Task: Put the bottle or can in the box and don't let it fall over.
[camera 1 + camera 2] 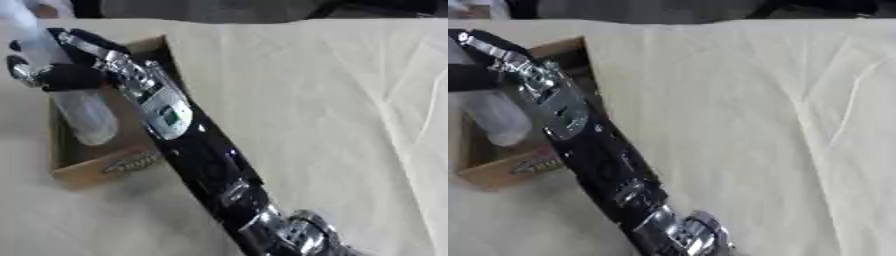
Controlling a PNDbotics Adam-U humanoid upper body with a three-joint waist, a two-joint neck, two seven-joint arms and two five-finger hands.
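Note:
A clear plastic bottle (84, 116) stands tilted, its top leaning toward the far left, with its lower end inside an open cardboard box (103, 169) at the left of the table. My right hand (72, 75) reaches across from the lower right, its black fingers curled round the middle of the bottle above the box. The bottle's top runs out of view at the upper left corner. Whether its base touches the box floor I cannot tell. My left hand shows in neither view.
A cream cloth (324, 110) with a few creases covers the table to the right of the box. My right forearm (206, 160) lies diagonally over the box's right wall. The table's far edge meets a dark background (245, 9).

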